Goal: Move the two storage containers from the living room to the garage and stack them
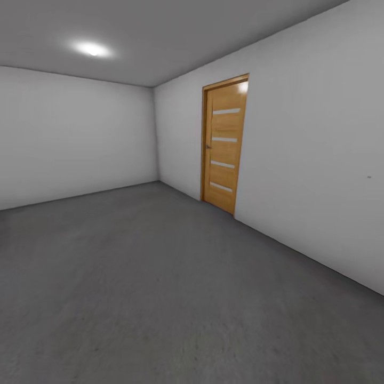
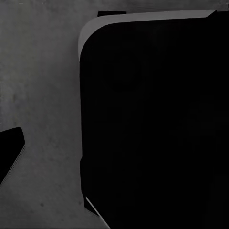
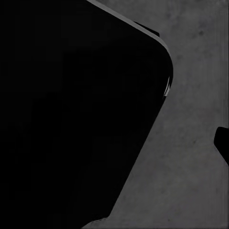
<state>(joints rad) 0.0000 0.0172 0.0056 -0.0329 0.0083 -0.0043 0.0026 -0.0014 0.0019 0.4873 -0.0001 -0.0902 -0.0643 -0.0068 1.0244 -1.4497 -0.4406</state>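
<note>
I am in the garage, a bare room with plain grey-white walls [image 1: 74, 133] and a dark grey concrete floor [image 1: 160, 298]. The two storage containers are out of view, and so is the living room. In the left wrist view a large black rounded part of my own body [image 2: 152, 124] hangs over the speckled floor [image 2: 43, 86]. The right wrist view has a similar black bulk [image 3: 71, 105] above the floor [image 3: 191, 181]. A small black piece sits at the edge of each wrist view; I cannot tell what it is.
A narrow wooden door [image 1: 224, 144] with several pale horizontal strips stands shut in the right-hand wall [image 1: 320, 160]. A ceiling light [image 1: 92, 49] glows at the upper left. The far corner lies left of the door, with open floor stretching ahead.
</note>
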